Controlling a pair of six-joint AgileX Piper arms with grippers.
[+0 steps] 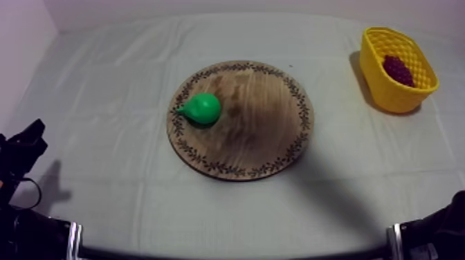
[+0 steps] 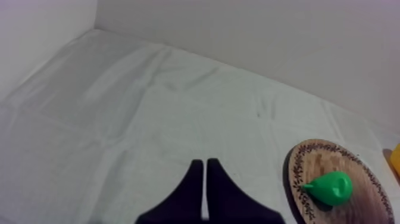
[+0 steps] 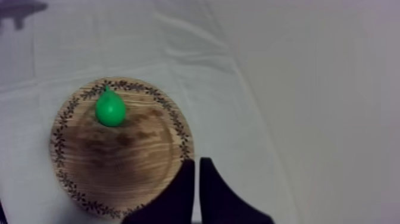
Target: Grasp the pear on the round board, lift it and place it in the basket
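A green pear [image 1: 202, 108] lies on its side on the left part of the round wooden board [image 1: 256, 124] at the table's middle. The yellow basket [image 1: 387, 97] stands at the far right with a bunch of grapes [image 1: 398, 69] inside. My left gripper [image 1: 31, 135] rests low at the left edge, well away from the board. In the left wrist view its fingers [image 2: 204, 162] lie together as a narrow wedge over bare cloth, the pear [image 2: 329, 188] and board [image 2: 297, 173] off to the side. My right gripper [image 3: 196, 162] is shut too, held high above the table.
The grey-white cloth [image 1: 104, 83] is wrinkled but flat around the board. My right arm [image 1: 443, 228] is raised at the near right corner. A sliver of the basket [image 2: 394, 164] shows beyond the board in the left wrist view. Walls close the far and left sides.
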